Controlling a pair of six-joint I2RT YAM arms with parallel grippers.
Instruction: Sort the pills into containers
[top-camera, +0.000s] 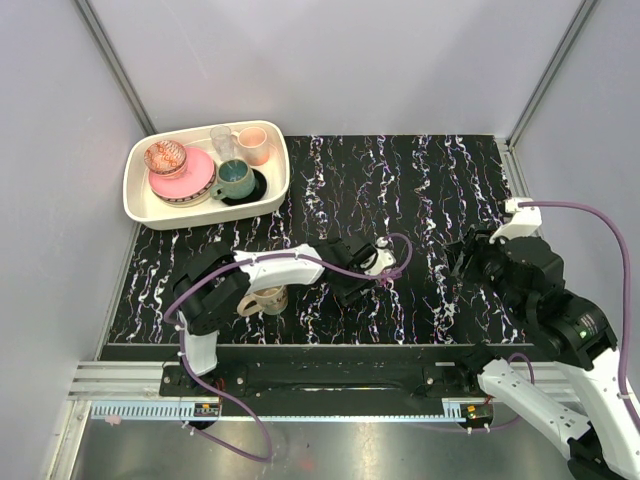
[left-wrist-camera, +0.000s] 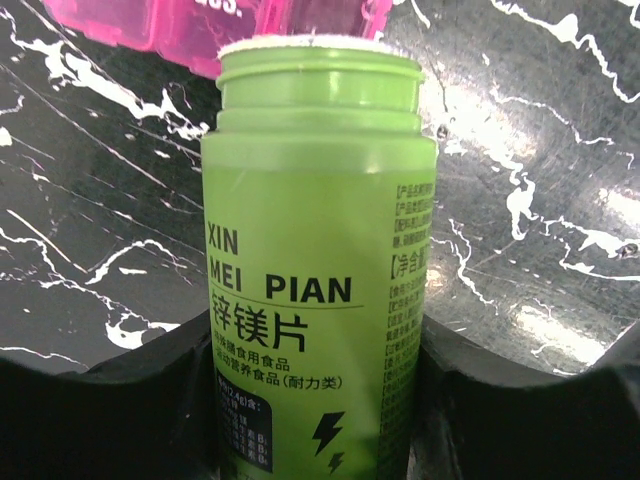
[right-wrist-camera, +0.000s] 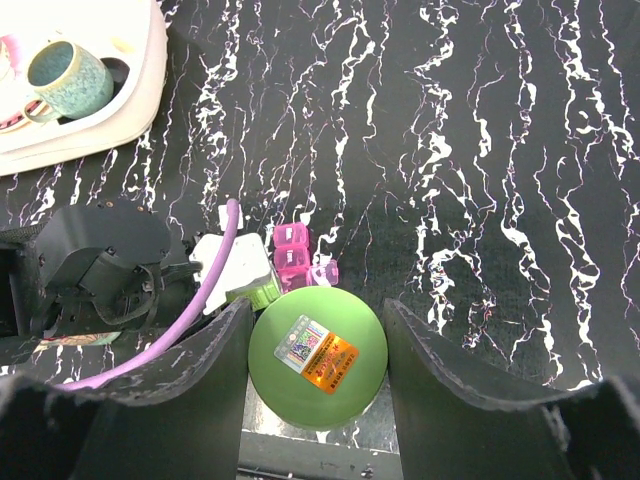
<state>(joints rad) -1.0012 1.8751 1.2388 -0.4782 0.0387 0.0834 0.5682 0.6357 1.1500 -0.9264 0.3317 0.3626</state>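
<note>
The left claw (left-wrist-camera: 315, 400) is closed on the green bottle (left-wrist-camera: 315, 230), which is gripped low on its body with the cap off. The open neck is pointed at the pill box (left-wrist-camera: 190, 25) and held just short of it. The right claw (right-wrist-camera: 316, 325) is clamped on the green cap (right-wrist-camera: 317, 375), which is held above the bench (top-camera: 450, 180), right of the pill box. A beige mug (top-camera: 265, 298) is seen left of the pill box, and a cream tray (top-camera: 132, 192) of cups is set well beyond it, far left. Pills cannot be made out.
</note>
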